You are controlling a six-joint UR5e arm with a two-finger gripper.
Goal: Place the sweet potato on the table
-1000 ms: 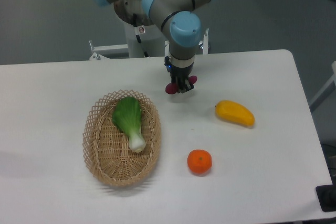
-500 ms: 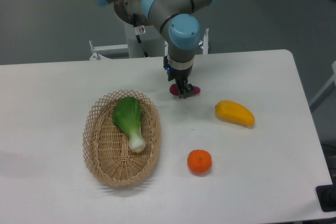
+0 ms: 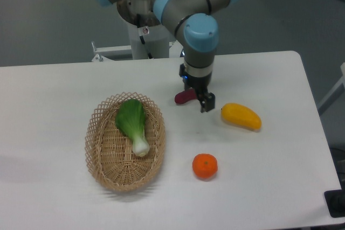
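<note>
The sweet potato [image 3: 185,97], a small reddish-purple tuber, lies on the white table [image 3: 259,74] between the basket and the yellow fruit. My gripper [image 3: 201,100] points down just right of it, low over the tabletop. One dark finger [image 3: 208,102] shows clear of the tuber on its right side, and the tuber's right end reaches the gripper body. The jaws look open and no longer clamp the tuber. The other finger is hidden.
An oval wicker basket [image 3: 99,157] at the left holds a green bok choy [image 3: 132,124]. A yellow mango-like fruit [image 3: 241,116] lies right of the gripper. A round orange [image 3: 205,166] sits toward the front. The table's right edge runs near x=580.
The arm has shifted right and slightly up. The sweet potato, held in the jaws before, now rests lower on the table to the gripper's left.
</note>
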